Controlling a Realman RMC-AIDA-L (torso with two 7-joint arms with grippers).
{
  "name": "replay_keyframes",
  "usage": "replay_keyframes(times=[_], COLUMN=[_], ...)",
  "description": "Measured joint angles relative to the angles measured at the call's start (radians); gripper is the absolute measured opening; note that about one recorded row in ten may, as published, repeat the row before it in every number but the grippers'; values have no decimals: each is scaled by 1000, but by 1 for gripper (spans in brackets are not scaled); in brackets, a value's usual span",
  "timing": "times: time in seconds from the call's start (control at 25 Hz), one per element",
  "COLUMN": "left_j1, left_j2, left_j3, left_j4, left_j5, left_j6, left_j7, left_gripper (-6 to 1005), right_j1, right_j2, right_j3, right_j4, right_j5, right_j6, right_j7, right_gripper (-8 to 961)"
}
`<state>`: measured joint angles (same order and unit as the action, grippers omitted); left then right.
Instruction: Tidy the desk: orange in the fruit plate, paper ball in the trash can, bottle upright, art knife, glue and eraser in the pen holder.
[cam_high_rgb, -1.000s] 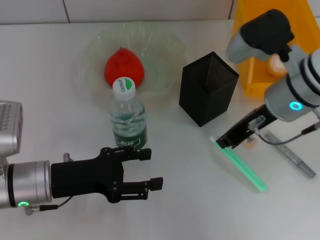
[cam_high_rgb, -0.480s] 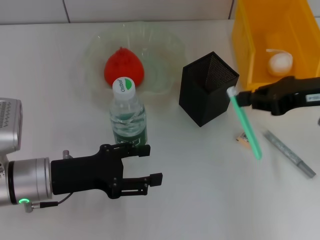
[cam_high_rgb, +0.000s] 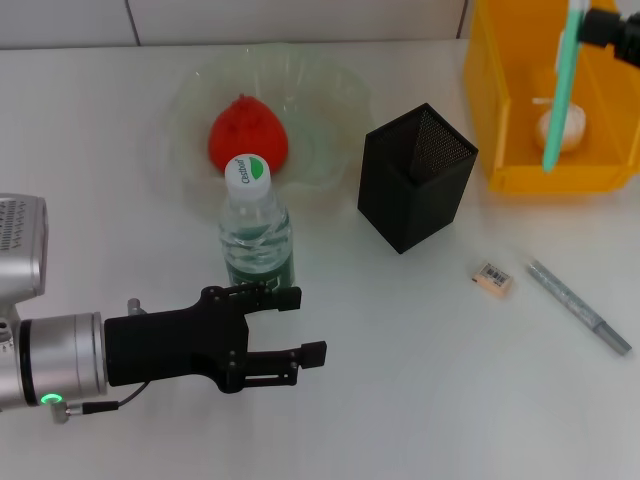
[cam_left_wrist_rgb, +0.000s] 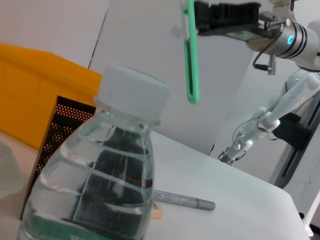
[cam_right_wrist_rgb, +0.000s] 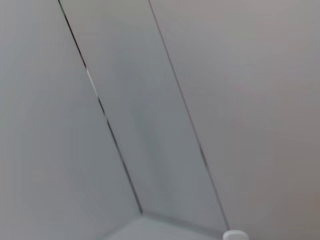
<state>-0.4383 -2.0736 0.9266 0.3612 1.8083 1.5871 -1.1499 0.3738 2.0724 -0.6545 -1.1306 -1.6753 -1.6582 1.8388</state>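
Up at the far right edge of the head view, only a black sliver of the right gripper (cam_high_rgb: 612, 25) shows, the rest cut off; it is clamped on the top of a slim green stick (cam_high_rgb: 560, 85) that hangs nearly upright over the trash can (cam_high_rgb: 505, 120), a glossy yellow plastic bin whose far side runs out of view. Whether this stick is the art knife or the glue is hard to make out. The white paper ball (cam_high_rgb: 566, 127), partly crossed by the stick, lies inside the bin. The left gripper (cam_high_rgb: 285, 325) hovers low, its 2 black fingers spread apart just in front of the bottle (cam_high_rgb: 256, 235), which stands upright, clear ribbed plastic with a white cap. The rough red orange (cam_high_rgb: 248, 133) sits in the ruffled pale-green glass fruit plate (cam_high_rgb: 340, 95). The black mesh pen holder (cam_high_rgb: 415, 175) stands square-sided; the small beige eraser (cam_high_rgb: 492, 279) and a grey metallic pen-like tool (cam_high_rgb: 580, 307) lie on the white table (cam_high_rgb: 400, 380).
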Motion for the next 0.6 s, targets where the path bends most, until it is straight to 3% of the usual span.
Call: replay_keyframes(times=[0.2,0.6], left_j1=[-3,-12], left_j2=[0,-1], left_j3=[0,0], left_j4=[-14,-36], left_j5=[-10,-14], left_j6=[-3,-15], left_j7=[0,-1], left_gripper=[808,809], right_j1=[36,133], right_j2=[0,6], right_j3=[11,2], right_j4=[145,430], right_j5=[93,104], right_j6=[11,107], right_j7=[-171,-461], right_gripper=[39,39])
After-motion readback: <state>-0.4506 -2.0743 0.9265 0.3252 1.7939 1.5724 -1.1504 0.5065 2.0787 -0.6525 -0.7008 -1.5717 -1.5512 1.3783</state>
